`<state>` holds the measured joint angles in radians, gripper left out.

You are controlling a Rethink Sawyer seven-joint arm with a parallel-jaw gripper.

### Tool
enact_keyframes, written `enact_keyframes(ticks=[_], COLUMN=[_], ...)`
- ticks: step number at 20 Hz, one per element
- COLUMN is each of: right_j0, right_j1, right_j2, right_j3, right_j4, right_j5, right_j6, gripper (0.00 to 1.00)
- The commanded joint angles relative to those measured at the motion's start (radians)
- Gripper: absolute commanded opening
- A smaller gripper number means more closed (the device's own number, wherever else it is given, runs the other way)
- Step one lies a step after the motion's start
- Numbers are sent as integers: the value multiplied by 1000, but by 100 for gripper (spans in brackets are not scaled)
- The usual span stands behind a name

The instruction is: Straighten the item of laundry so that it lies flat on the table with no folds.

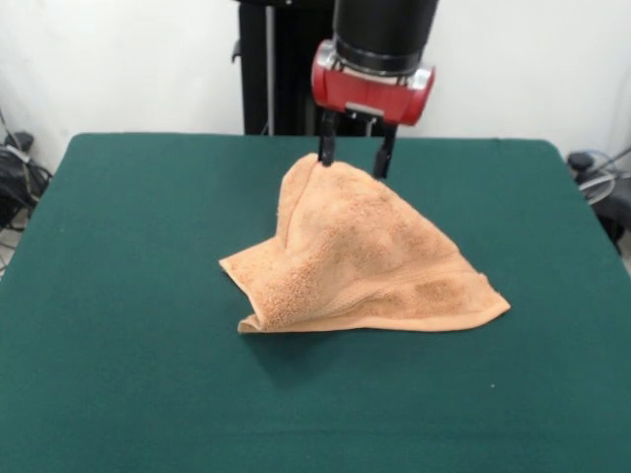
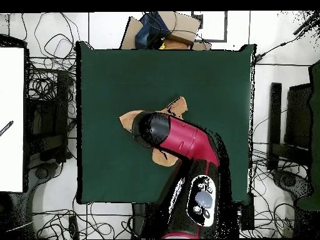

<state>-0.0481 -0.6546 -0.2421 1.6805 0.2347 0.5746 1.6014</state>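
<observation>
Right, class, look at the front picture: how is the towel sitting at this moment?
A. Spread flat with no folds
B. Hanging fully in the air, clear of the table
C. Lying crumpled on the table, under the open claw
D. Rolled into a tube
C: the towel lies crumpled on the green table, under the open claw.

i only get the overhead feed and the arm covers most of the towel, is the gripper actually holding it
Observer: No. In the front view the gripper is open above the towel.
Operator: is the towel off the table
Observer: No. It rests on the table, crumpled.
Operator: any folds left
Observer: Yes, one lower corner is doubled over.
</observation>
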Motion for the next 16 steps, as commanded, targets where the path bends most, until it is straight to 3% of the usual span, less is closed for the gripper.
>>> enact_keyframes(ticks=[1, 16], right_j0=[-50, -45], right_j1=[85, 120], right_j2=[152, 179], right_j3=[32, 50], right_j4=[-57, -54], right_j5=[-126, -177], right_j6=[51, 91], gripper=[100, 100])
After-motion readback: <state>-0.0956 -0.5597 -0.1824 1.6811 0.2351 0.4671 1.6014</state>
